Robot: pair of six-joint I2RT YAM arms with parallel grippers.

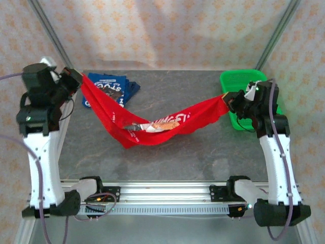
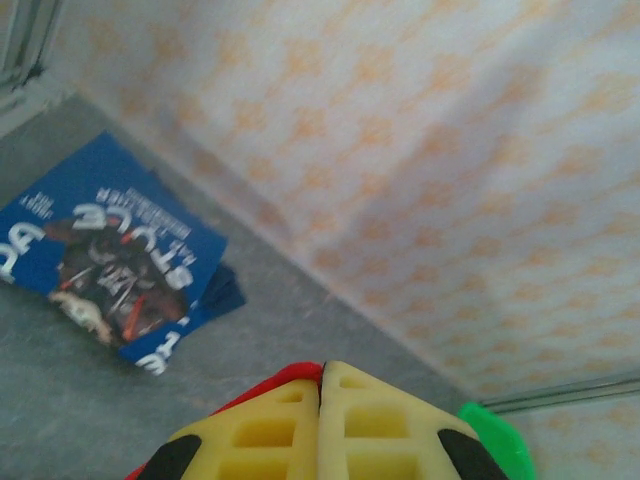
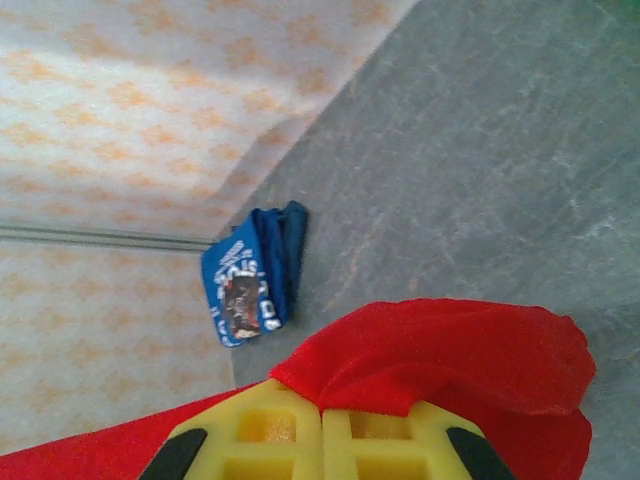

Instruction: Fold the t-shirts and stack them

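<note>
Red soft-knit t-shirt strung between two robot arms like a hammock — one end pinched high at far left, the other at right beside a green plastic mesh basket, the sagging middle dipping to or just above the grey mottled surface. Crumpled white lettering and a printed patch at the lowest point. Left fingers, yellow and ribbed, pressed fully together on a sliver of red cloth. Right fingers likewise clamped shut, with a bunched red fold bulging over them. Blue t-shirt already folded into a flat rectangle with white lettering and a dark graphic, lying at far left on the surface, partly behind the raised red cloth. Judged roughly halfway — one tee folded, the red one not yet folded or stacked. Limp, wrinkle-prone fabric, likely to drape and slide.
</note>
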